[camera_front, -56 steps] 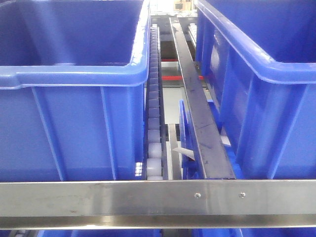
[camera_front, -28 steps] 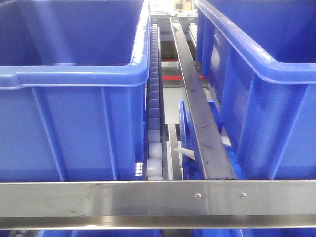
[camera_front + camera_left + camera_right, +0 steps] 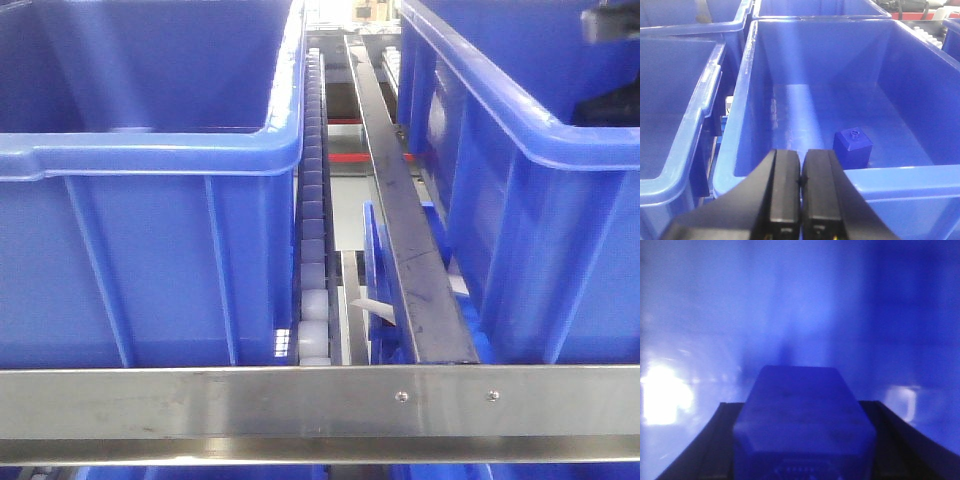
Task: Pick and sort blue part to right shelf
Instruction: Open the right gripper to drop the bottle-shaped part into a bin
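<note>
Blue part point(image 3: 802, 410) clamped between the dark fingers point(image 3: 722, 440) of the right gripper point(image 3: 802, 445), filling the lower middle of the right wrist view. Nothing but blurred blue plastic close behind, so probably already low over or inside a bin. New in the front view: a dark arm piece point(image 3: 610, 25) at the top right corner above the right-hand bin point(image 3: 520, 130), absent half a second ago. Reads as the carry reaching the right shelf point(image 3: 320, 400), with only lowering and release left. Cannot tell from here how deep the part sits or what else that bin holds. Left-hand bin point(image 3: 150, 150) on the same shelf shows only its wall and rim, contents hidden. Roller track point(image 3: 312, 200) between the two bins unchanged. Left gripper point(image 3: 800, 175) idle with fingers pressed together on nothing, hanging at the near rim of a deep bin point(image 3: 747, 100). In that bin, a small blue block point(image 3: 852, 146) on the floor near the front wall, apart from the gripper.
</note>
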Available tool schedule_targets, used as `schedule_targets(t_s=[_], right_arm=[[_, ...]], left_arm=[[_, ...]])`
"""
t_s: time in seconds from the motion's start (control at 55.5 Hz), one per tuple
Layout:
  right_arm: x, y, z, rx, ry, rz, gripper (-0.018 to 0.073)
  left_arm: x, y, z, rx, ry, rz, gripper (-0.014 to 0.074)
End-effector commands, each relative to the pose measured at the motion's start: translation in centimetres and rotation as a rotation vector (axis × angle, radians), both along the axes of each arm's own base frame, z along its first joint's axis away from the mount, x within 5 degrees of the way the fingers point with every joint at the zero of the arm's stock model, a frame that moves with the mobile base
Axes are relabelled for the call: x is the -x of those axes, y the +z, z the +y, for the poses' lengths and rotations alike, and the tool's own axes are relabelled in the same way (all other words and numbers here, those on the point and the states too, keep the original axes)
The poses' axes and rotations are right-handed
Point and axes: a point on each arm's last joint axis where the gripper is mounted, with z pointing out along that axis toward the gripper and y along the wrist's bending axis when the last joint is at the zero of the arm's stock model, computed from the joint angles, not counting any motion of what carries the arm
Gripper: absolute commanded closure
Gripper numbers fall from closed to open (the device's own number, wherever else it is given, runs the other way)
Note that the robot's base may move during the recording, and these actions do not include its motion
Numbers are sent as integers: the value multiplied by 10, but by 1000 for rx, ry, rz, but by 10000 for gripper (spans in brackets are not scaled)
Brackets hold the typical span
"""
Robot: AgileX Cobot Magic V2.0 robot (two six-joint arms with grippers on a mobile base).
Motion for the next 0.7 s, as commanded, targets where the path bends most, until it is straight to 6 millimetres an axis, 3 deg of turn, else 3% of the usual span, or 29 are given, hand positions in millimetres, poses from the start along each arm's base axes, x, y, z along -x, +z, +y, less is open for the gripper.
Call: schedule_targets(t_s=[0.0, 0.09, 0.288, 0.468, 0.576, 0.684], right_arm=[[-4, 29, -3, 17, 18, -125, 329], [-4, 28, -3, 18, 17, -117, 268], [-3, 28, -3, 20, 17, -115, -78], [2, 42, -4, 19, 17, -151, -60], [14, 68, -4, 15, 16, -225, -29], [30, 94, -5, 12, 14, -297, 72]], left_arm=[[1, 15, -1, 13, -14, -92, 471], [1, 15, -1, 13, -14, -92, 471], [1, 14, -1, 13, -13, -90, 471], [1, 14, -1, 13, -13, -90, 471], [1, 14, -1, 13, -13, -90, 471], [1, 14, -1, 13, -13, -90, 471]])
